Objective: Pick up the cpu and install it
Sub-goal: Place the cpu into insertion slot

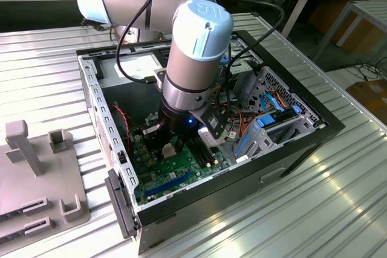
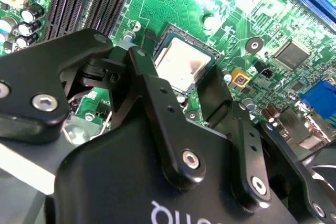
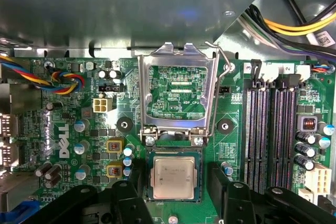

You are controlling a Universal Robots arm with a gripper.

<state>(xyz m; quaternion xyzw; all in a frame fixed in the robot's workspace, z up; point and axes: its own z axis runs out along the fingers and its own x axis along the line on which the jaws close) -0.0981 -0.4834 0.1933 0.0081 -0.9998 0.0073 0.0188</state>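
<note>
The cpu (image 3: 173, 178), a flat silvery square, lies in the socket on the green motherboard (image 3: 68, 129); the second wrist view shows the cpu (image 2: 184, 62) from a slant. My gripper (image 3: 179, 188) is open and hovers low over the socket, one black finger (image 3: 127, 195) on each side of the chip with a gap between pad and chip. In the second wrist view the gripper (image 2: 176, 69) straddles the chip the same way. The exterior view shows the arm reaching down into the computer case, with the gripper (image 1: 169, 144) just above the board.
The socket's hollow metal frame (image 3: 176, 64) stands flipped open beside the chip, its wire lever (image 3: 224, 72) raised. Memory slots (image 3: 268, 135) and capacitors flank the socket. Cable bundles (image 1: 242, 113) and a drive cage (image 1: 272, 119) crowd the case (image 1: 314, 131). A grey fixture (image 1: 36, 173) sits on the table.
</note>
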